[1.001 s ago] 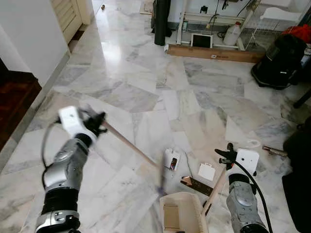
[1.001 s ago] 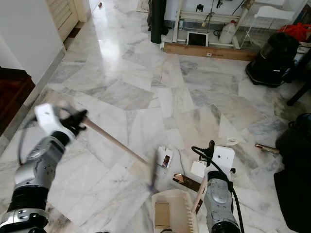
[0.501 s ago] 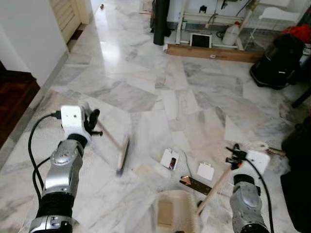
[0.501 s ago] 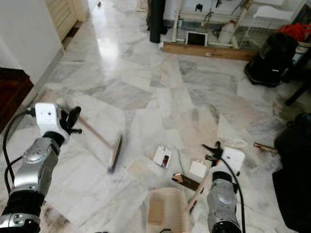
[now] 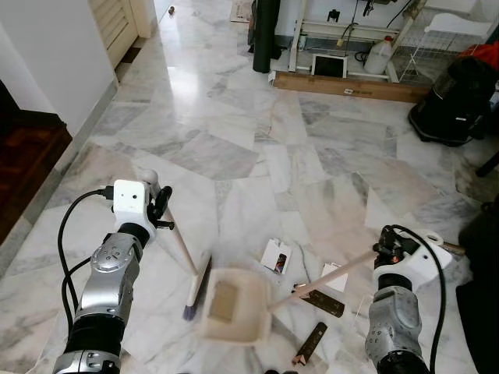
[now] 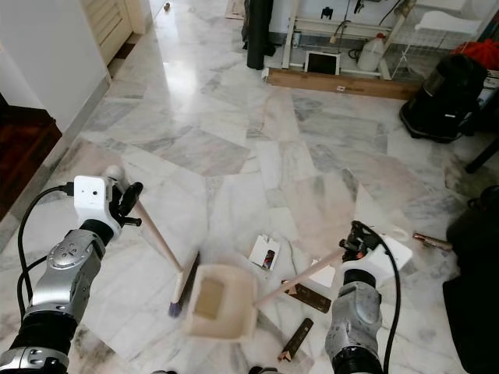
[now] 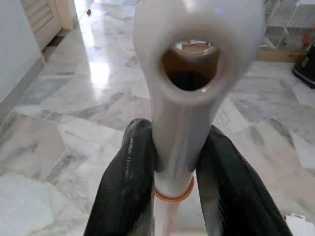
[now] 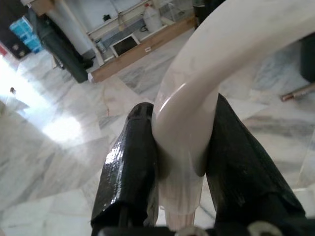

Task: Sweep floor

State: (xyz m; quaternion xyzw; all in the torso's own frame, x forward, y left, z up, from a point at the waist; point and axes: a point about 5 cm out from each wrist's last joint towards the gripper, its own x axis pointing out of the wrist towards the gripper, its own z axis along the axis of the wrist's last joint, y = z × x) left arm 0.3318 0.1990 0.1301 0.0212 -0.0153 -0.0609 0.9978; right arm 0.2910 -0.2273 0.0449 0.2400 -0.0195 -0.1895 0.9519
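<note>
Since the earlier frame the dustpan (image 5: 231,305) has shifted left across the marble floor (image 5: 234,132) to lie just beside the broom (image 5: 195,284) head, and the broom head has come nearer the robot.

Left: the left gripper (image 5: 161,204) is clamped on the broom's pale handle top, both fingers (image 7: 125,187) pressed against the shaft. The broom slants down to its bristles on the floor, touching or nearly touching the dustpan's left edge.

Centre: the dustpan holds one flat brown piece; whether finer debris lies in it cannot be told.

Right: the right gripper (image 5: 387,251) is closed around the dustpan's long handle end. Litter remains unswept on the floor: a small white box (image 5: 274,255), a white card (image 5: 333,273), and two dark brown strips (image 5: 320,302) (image 5: 309,344).

Judgement: collection has begun; most visible litter, right of the dustpan, is still to be swept in.
</note>
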